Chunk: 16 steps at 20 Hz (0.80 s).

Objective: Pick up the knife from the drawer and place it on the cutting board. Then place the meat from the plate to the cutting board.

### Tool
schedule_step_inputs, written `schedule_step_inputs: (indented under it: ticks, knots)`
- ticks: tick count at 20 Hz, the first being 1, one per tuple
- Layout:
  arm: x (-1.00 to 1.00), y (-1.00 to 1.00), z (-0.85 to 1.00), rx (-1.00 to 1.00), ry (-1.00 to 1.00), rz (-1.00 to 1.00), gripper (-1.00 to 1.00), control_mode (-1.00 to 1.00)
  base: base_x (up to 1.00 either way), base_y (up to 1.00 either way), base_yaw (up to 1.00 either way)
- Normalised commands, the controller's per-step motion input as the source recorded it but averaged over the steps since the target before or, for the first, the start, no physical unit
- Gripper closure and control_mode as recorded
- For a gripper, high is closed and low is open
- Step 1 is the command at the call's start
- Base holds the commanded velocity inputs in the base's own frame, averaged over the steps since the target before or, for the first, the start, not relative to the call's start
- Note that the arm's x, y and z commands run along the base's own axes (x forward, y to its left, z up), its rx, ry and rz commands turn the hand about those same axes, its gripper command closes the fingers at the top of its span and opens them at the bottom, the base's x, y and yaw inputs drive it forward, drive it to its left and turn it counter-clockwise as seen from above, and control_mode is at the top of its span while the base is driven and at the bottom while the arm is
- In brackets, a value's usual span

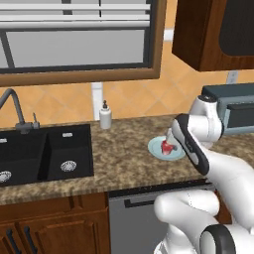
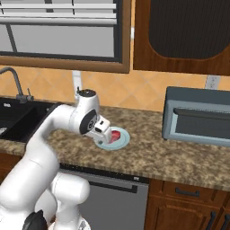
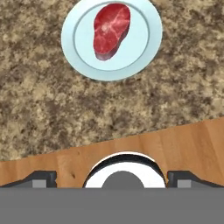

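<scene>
A red-pink slab of meat (image 3: 112, 29) with whitish marbling lies on the round pale blue-green plate (image 3: 153, 41) on the speckled granite counter. From the base views the plate (image 1: 155, 148) (image 2: 126, 137) sits mid-counter with the meat (image 1: 168, 146) (image 2: 116, 134) on it. My gripper (image 3: 114, 178) hangs over the plate's near rim, open, with nothing between its fingertips (image 3: 43, 177). From the right the hand (image 2: 104, 130) reaches the plate's near rim. The knife and the cutting board are out of view.
A black double sink (image 1: 45, 155) with a faucet (image 1: 15, 106) lies to the left, a soap bottle (image 1: 105, 115) to the right of it. A grey toaster oven (image 2: 197, 117) stands to the right. A dishwasher front (image 1: 136, 218) sits under the counter. Light wood (image 3: 183, 144) shows past the counter edge.
</scene>
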Motion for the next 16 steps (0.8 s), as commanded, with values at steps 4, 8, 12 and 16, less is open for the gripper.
schedule_step_inputs:
  ticks: [4,8,12,16]
  knots:
    - [0.63,-0.12,-0.28,0.07,0.11,0.0,-1.0,-1.0,0.0,0.0,0.0]
    - [0.49,-0.05,-0.31,0.01,0.09,0.0,-1.0,-1.0,0.0,0.0,0.0]
    - [0.44,0.0,-0.27,0.0,0.07,0.0,-1.0,-1.0,0.0,0.0,0.0]
    - [0.44,0.0,-0.28,0.0,0.05,0.0,-1.0,-1.0,0.0,0.0,0.0]
